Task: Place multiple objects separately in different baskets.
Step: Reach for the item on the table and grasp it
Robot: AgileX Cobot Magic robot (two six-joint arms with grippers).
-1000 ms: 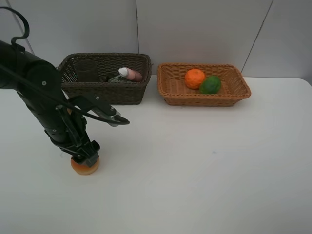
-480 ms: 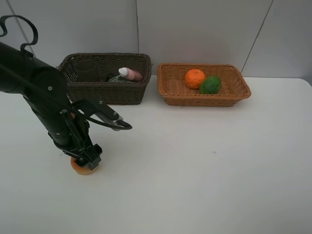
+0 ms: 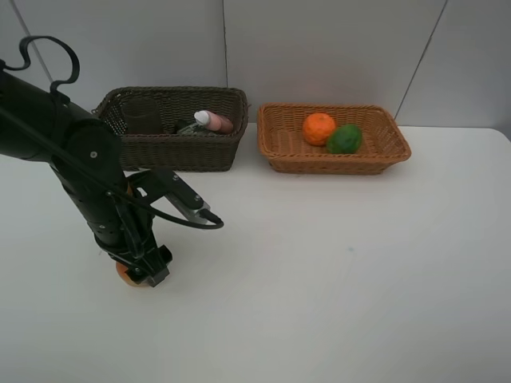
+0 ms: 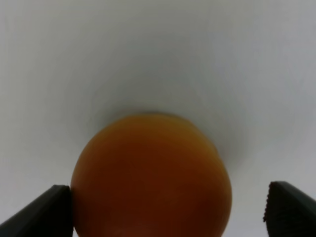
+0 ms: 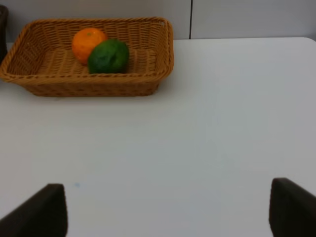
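**Two baskets, three fruits, one still out on the worktop**

Two woven wicker baskets sit side by side at the back of the white worktop (image 3: pixel 335 271): a dark brown, deeper wicker basket (image 3: pixel 172 148) on the left and a light orange-tan, shallower wicker basket (image 3: pixel 334 158) on the right. Fruit count is three. The round orange (image 3: pixel 318 128) and the green lime-like fruit (image 3: pixel 344 139) are both in the tan basket, touching each other. The third, a red-orange peach-like fruit (image 3: pixel 128 271), is out on the worktop, well in front of the dark basket.

Inside the dark basket I can count a pink bottle with a white cap (image 3: pixel 213 121) lying on its side and a translucent mauve cup (image 3: pixel 144 116) standing at the left end. Something dark lies next to the bottle, but it's too murky to call.

From the high camera the peach is mostly hidden under the black left arm, just an orange sliver peeking out beside the left hand (image 3: pixel 144 267). The left wrist camera shows what that view can't: the peach fills the space between the two dark fingertips (image 4: pixel 42 212), one touching its side, the other with a gap, so the hand is apart around it rather than clamped.

The right arm doesn't show in the high view at all. Its wrist camera shows the right hand (image 5: pixel 168 217) spread wide with nothing between the tips, looking across bare worktop at the tan basket and its two fruits.
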